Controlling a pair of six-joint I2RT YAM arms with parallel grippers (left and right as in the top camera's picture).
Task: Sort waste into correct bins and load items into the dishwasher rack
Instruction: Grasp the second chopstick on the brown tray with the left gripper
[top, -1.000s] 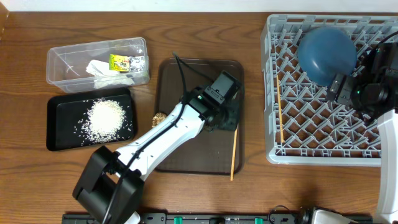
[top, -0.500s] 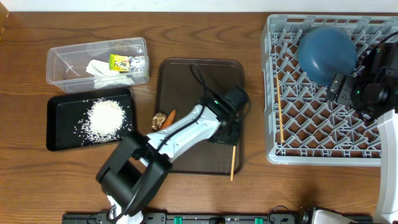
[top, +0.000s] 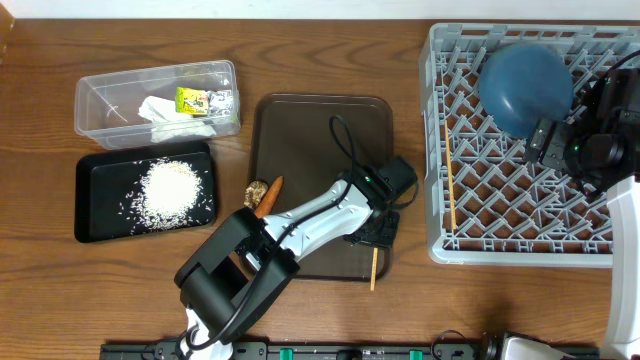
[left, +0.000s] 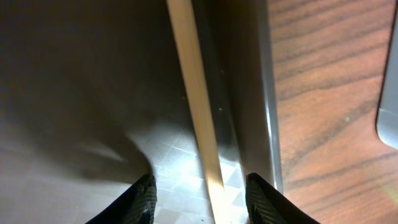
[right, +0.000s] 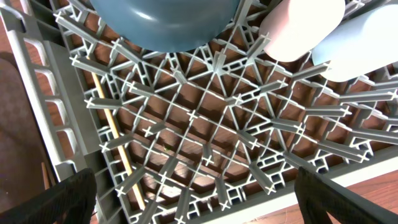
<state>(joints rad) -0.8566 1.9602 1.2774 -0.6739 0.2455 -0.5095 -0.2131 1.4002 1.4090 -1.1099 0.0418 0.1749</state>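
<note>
A wooden chopstick (top: 374, 262) lies along the right edge of the brown tray (top: 310, 130). My left gripper (top: 381, 226) is open and low over it; in the left wrist view the chopstick (left: 194, 106) runs between my fingertips (left: 199, 190). My right gripper (top: 590, 150) is open and empty (right: 196, 193) above the grey rack (top: 500, 250). The rack holds the dark blue bowl (top: 525, 88), a second chopstick (top: 450, 185), a pink cup (right: 301, 28) and a light blue cup (right: 360, 43). The white bowl is not in view.
The clear tub (top: 100, 95) holds the white tissue (top: 165, 115) and the foil wrapper (top: 200, 100). The black tray (top: 100, 225) holds rice (top: 170, 190). An orange stick (top: 270, 193) and a brown bit (top: 256, 190) lie at the brown tray's left edge.
My left gripper has moved toward the front across the brown tray to the chopstick, uncovering the orange stick and brown bit. The right arm has not moved.
</note>
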